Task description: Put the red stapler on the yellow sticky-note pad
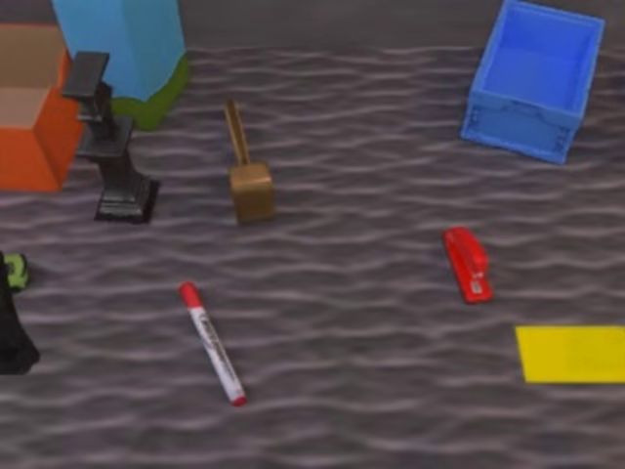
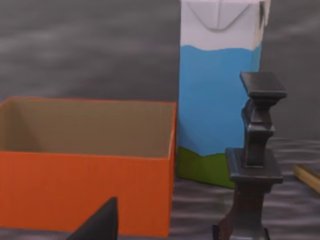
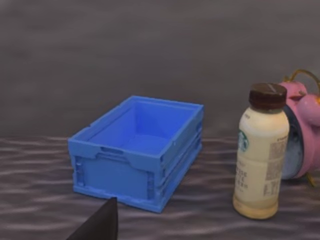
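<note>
The red stapler [image 1: 467,264] lies flat on the dark table right of the middle, its long side running front to back. Nearer the front, the yellow sticky-note pad [image 1: 571,353] lies flat against the table's right edge, apart from the stapler. My left gripper [image 1: 12,337] is parked at the table's left edge, far from both. Only one dark finger [image 2: 102,223] shows in the left wrist view, with nothing beside it. My right arm is outside the top view. In its wrist view one finger [image 3: 102,222] shows, holding nothing. Neither wrist view shows the stapler or the pad.
A white marker with red cap [image 1: 211,344] lies front left. A wooden mallet [image 1: 249,181] and a black stand [image 1: 109,147] sit mid-left, an orange box [image 1: 24,107] and blue carton [image 1: 127,44] back left, a blue crate [image 1: 535,78] back right. Beside the crate stand a bottle [image 3: 261,155] and pink clock [image 3: 302,130].
</note>
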Action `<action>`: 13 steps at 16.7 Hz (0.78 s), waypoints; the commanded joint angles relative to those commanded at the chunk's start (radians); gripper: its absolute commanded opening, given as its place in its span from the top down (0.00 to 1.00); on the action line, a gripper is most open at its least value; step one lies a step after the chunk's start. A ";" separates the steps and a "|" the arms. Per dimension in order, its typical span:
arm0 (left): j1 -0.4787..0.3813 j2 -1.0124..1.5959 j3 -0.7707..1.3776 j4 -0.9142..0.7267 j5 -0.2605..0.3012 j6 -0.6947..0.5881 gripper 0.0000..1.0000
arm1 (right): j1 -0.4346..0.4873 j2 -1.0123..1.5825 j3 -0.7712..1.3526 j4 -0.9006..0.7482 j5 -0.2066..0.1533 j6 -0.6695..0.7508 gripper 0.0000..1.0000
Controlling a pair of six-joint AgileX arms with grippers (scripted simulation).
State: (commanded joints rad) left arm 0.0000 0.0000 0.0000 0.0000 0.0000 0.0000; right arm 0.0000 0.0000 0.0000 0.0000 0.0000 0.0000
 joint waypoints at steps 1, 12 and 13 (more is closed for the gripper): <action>0.000 0.000 0.000 0.000 0.000 0.000 0.00 | 0.000 0.000 0.000 0.000 0.000 0.000 0.00; 0.000 0.000 0.000 0.000 0.000 0.000 0.00 | 0.119 0.569 0.531 -0.356 -0.008 0.060 0.00; 0.000 0.000 0.000 0.000 0.000 0.000 0.00 | 0.137 0.678 0.619 -0.416 -0.007 0.068 0.00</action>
State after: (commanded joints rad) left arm 0.0000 0.0000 0.0000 0.0000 0.0000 0.0000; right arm 0.1365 0.6784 0.6194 -0.4161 -0.0065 0.0678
